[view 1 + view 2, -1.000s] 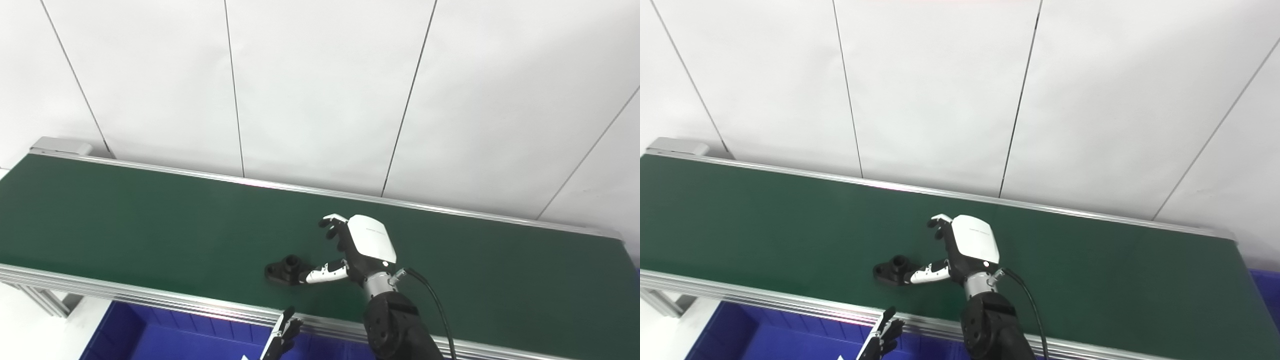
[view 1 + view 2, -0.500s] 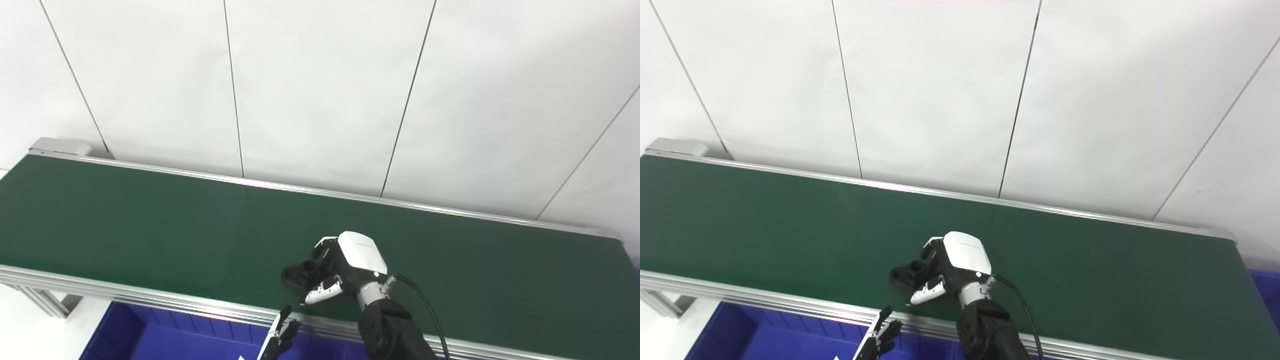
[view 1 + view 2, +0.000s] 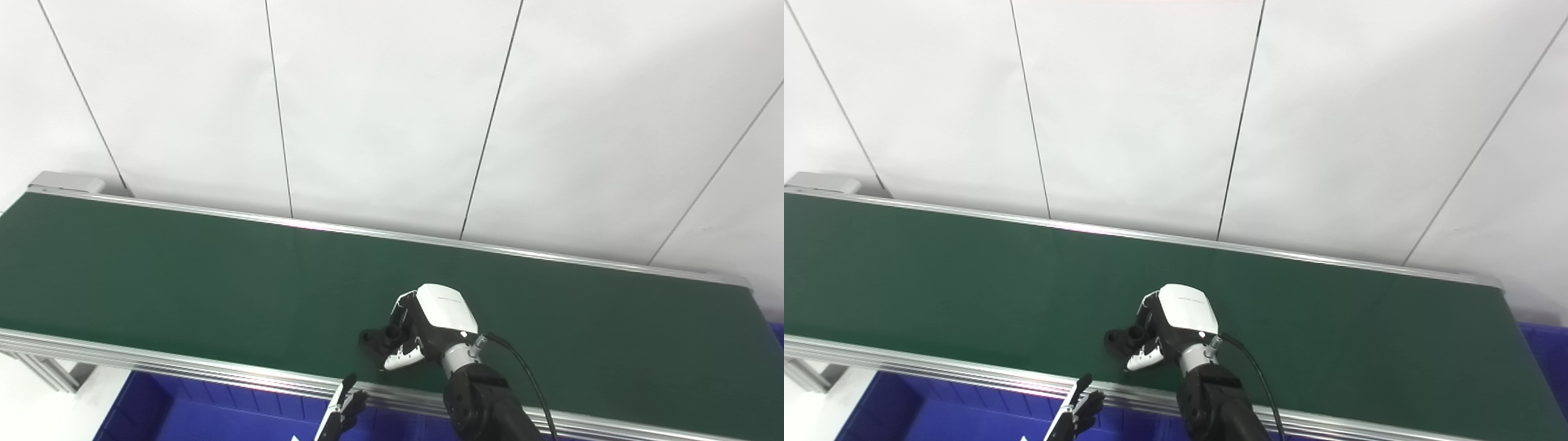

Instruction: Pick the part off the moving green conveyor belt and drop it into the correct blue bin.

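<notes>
A small black part with a round boss lies on the green conveyor belt, near its front rail. My right hand, white-backed with dark fingers, is curled around the part's right end, thumb below and fingers above. The part still rests on the belt; only its left end shows. My left hand pokes up at the bottom edge over a blue bin, fingers apart and holding nothing.
An aluminium rail runs along the belt's front edge, another along the back by the white panel wall. A corner of a second blue bin shows at the far right. A black cable trails from my right wrist.
The part rode the belt rightward into my right hand, which went from open to closed around it and dropped a little toward the front rail. The camera view shifted slightly.
</notes>
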Robot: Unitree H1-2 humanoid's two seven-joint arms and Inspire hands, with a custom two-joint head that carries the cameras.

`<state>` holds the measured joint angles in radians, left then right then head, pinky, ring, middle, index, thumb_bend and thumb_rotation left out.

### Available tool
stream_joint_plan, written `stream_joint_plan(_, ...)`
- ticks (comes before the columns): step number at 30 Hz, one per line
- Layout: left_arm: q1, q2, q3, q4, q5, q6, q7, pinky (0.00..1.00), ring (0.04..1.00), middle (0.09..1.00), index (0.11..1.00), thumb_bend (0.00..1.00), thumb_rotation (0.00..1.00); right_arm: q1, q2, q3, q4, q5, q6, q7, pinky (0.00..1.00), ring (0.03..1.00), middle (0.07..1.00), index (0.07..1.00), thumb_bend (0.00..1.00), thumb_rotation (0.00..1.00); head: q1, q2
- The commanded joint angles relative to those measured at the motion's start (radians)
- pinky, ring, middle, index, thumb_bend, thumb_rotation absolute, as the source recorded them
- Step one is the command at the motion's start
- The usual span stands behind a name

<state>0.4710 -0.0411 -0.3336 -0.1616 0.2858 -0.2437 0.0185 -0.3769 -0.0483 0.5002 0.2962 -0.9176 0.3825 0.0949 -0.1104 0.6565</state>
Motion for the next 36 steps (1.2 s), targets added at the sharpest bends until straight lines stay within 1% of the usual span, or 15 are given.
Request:
stream_joint_plan(1, 0.001, -0.042, -0.033, -0.041, -0.007, -0.004, 0.0, 0.91, 0.914, 0.927, 1.0, 0.62, 0.89, 0.029, -0.009, 0.015, 0.032, 0.002, 0.052, 0.055, 0.17, 0.248, 0.471, 0.483, 0.53, 0.0, 0.001, -0.001)
stream_joint_plan(5, -0.002, -0.039, -0.032, -0.041, -0.008, -0.004, -0.002, 0.91, 0.911, 0.924, 1.0, 0.6, 0.88, 0.028, -0.006, 0.017, 0.024, 0.007, 0.066, 0.048, 0.17, 0.249, 0.471, 0.482, 0.53, 0.0, -0.002, 0.001)
stream_joint_plan(6, -0.003, -0.039, -0.032, -0.041, -0.009, -0.003, -0.002, 0.9, 0.909, 0.923, 1.0, 0.61, 0.88, 0.028, -0.004, 0.017, 0.022, 0.009, 0.07, 0.05, 0.18, 0.26, 0.424, 0.492, 0.53, 0.0, -0.003, 0.001)
stream_joint_plan(7, -0.003, -0.039, -0.032, -0.042, -0.01, -0.001, -0.002, 0.9, 0.909, 0.923, 1.0, 0.61, 0.89, 0.029, -0.003, 0.017, 0.02, 0.01, 0.073, 0.05, 0.18, 0.264, 0.408, 0.495, 0.53, 0.0, -0.003, 0.001)
stream_joint_plan(9, -0.004, -0.038, -0.033, -0.044, -0.01, 0.003, -0.003, 0.9, 0.907, 0.923, 1.0, 0.62, 0.89, 0.034, -0.001, 0.018, 0.015, 0.012, 0.069, 0.037, 0.17, 0.243, 0.452, 0.486, 0.53, 0.0, -0.005, 0.003)
stream_joint_plan(12, -0.006, -0.035, -0.033, -0.044, -0.006, 0.005, -0.005, 0.9, 0.904, 0.923, 1.0, 0.62, 0.9, 0.039, 0.002, 0.017, 0.004, 0.011, 0.075, 0.031, 0.15, 0.225, 0.467, 0.483, 0.53, 0.0, -0.009, 0.005)
stream_joint_plan(13, -0.007, -0.034, -0.032, -0.044, -0.006, 0.005, -0.005, 0.9, 0.904, 0.923, 1.0, 0.62, 0.9, 0.04, 0.004, 0.017, 0.0, 0.009, 0.078, 0.031, 0.16, 0.239, 0.469, 0.483, 0.53, 0.0, -0.012, 0.006)
stream_joint_plan(14, -0.007, -0.034, -0.032, -0.044, -0.005, 0.005, -0.005, 0.9, 0.905, 0.923, 1.0, 0.62, 0.9, 0.042, 0.005, 0.015, -0.005, 0.008, 0.081, 0.031, 0.17, 0.253, 0.432, 0.495, 0.53, 0.0, -0.012, 0.006)
stream_joint_plan(16, -0.008, -0.032, -0.031, -0.044, -0.001, 0.003, -0.004, 0.89, 0.902, 0.923, 1.0, 0.61, 0.9, 0.044, 0.009, 0.011, -0.012, 0.009, 0.083, 0.028, 0.18, 0.261, 0.465, 0.486, 0.53, 0.0, -0.014, 0.006)
stream_joint_plan(17, -0.008, -0.031, -0.03, -0.043, -0.002, 0.003, -0.005, 0.88, 0.9, 0.92, 1.0, 0.6, 0.89, 0.045, 0.009, 0.01, -0.022, 0.009, 0.084, 0.03, 0.19, 0.266, 0.431, 0.495, 0.53, 0.0, -0.017, 0.007)
stream_joint_plan(19, -0.009, -0.029, -0.029, -0.043, -0.006, 0.003, -0.006, 0.88, 0.899, 0.918, 1.0, 0.6, 0.89, 0.047, 0.013, 0.004, -0.041, 0.006, 0.085, 0.038, 0.19, 0.268, 0.408, 0.501, 0.52, 0.0, -0.019, 0.008)
stream_joint_plan(20, -0.009, -0.029, -0.029, -0.043, -0.008, 0.004, -0.007, 0.89, 0.9, 0.915, 1.0, 0.6, 0.89, 0.048, 0.016, 0.0, -0.049, 0.005, 0.086, 0.042, 0.23, 0.304, 0.409, 0.504, 0.52, 0.0, -0.019, 0.008)
stream_joint_plan(22, -0.01, -0.028, -0.027, -0.043, -0.01, 0.004, -0.008, 0.89, 0.899, 0.913, 1.0, 0.6, 0.89, 0.05, 0.021, -0.008, -0.064, 0.005, 0.086, 0.026, 0.26, 0.325, 0.41, 0.507, 0.53, 0.0, -0.022, 0.008)
stream_joint_plan(32, -0.012, -0.022, -0.02, -0.048, -0.02, 0.009, -0.017, 0.9, 0.905, 0.913, 1.0, 0.59, 0.89, 0.053, -0.006, -0.01, -0.112, 0.038, 0.05, 0.0, 0.25, 0.322, 0.422, 0.515, 0.53, 0.0, -0.034, 0.014)
stream_joint_plan(36, -0.011, -0.017, -0.018, -0.052, -0.023, 0.009, -0.018, 0.9, 0.905, 0.915, 1.0, 0.6, 0.89, 0.07, -0.026, -0.013, -0.152, 0.049, 0.036, -0.014, 0.22, 0.296, 0.412, 0.516, 0.52, 0.0, -0.05, 0.019)
